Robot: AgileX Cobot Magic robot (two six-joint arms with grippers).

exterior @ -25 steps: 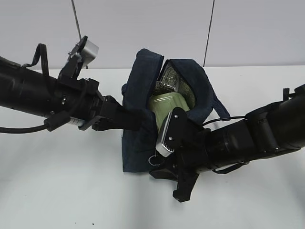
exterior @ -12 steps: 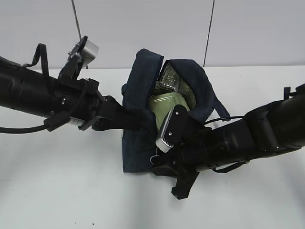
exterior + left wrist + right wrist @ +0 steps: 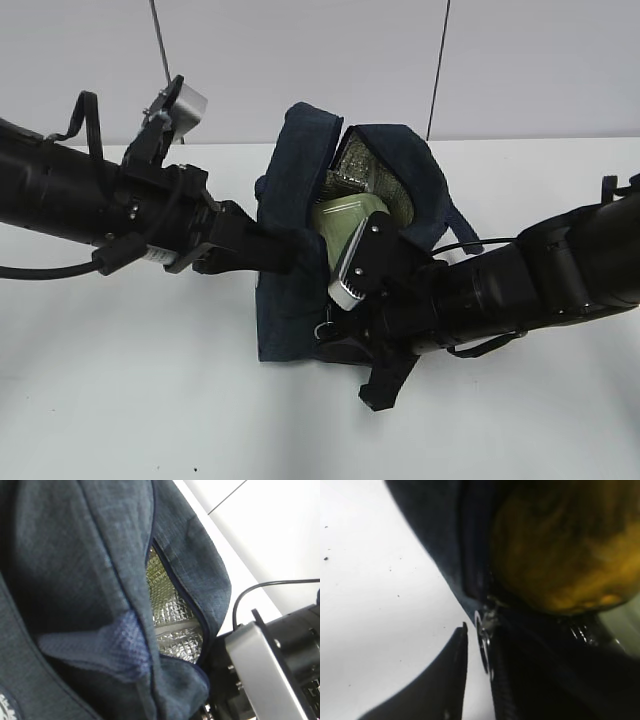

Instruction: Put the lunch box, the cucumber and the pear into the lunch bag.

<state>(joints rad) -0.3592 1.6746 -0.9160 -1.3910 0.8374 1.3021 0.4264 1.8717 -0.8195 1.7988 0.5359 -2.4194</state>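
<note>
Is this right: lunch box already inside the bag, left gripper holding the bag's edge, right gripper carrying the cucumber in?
Not the cucumber. The right wrist view shows a metal zipper pull at the right gripper, at the lunch bag opening. The rest stands: the lunch box sits inside, and the left gripper holds the bag's edge.

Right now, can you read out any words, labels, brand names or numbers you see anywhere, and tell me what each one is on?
No text can be read in any view.
Bag: a scrap of white print shows at the bottom left corner of the left wrist view, cut off by the frame and too blurred to read.
Lunch box, pear, both arms and the table: no visible lettering.
</note>
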